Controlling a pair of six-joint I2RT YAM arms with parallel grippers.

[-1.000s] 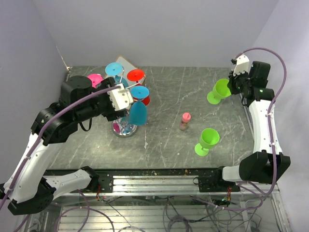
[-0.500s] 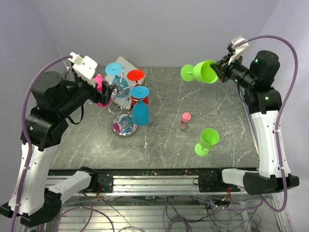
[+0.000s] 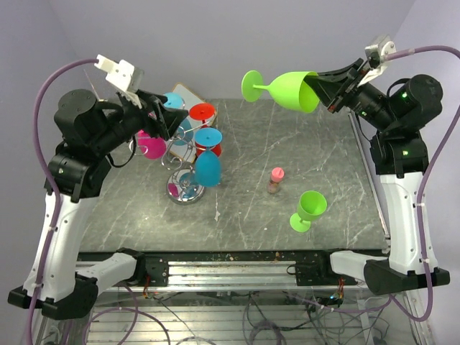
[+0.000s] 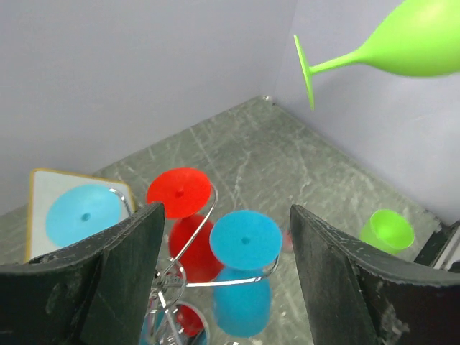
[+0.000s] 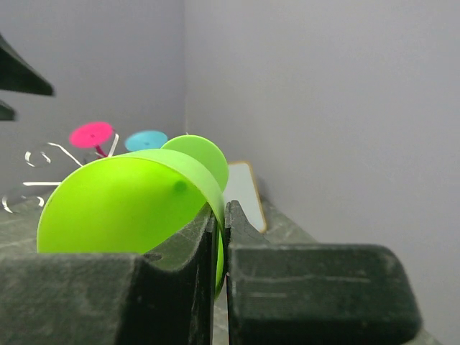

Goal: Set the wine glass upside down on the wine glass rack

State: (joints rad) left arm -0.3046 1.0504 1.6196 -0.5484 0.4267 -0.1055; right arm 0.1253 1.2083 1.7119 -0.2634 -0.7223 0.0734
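Observation:
My right gripper [image 3: 321, 89] is shut on the rim of a green wine glass [image 3: 287, 90]. It holds the glass high above the table, lying sideways with its foot pointing left; the glass also shows in the right wrist view [image 5: 129, 205] and the left wrist view [image 4: 410, 43]. The silver wire rack [image 3: 185, 188] stands at the left with blue [image 3: 206, 169], red [image 3: 203, 113] and pink [image 3: 151, 146] glasses hanging upside down on it. My left gripper [image 3: 164, 118] is open and empty above the rack's left side; its fingers [image 4: 122, 273] frame the hanging glasses.
A second green wine glass [image 3: 309, 209] stands upright on the grey marble table [image 3: 251, 215] at the front right. A small pink-capped bottle [image 3: 275, 180] stands at the middle. A white-faced wooden-framed board [image 3: 188, 95] lies behind the rack.
My right arm has lifted the green glass higher and carried it left, tipping it sideways. My left arm has risen off the rack.

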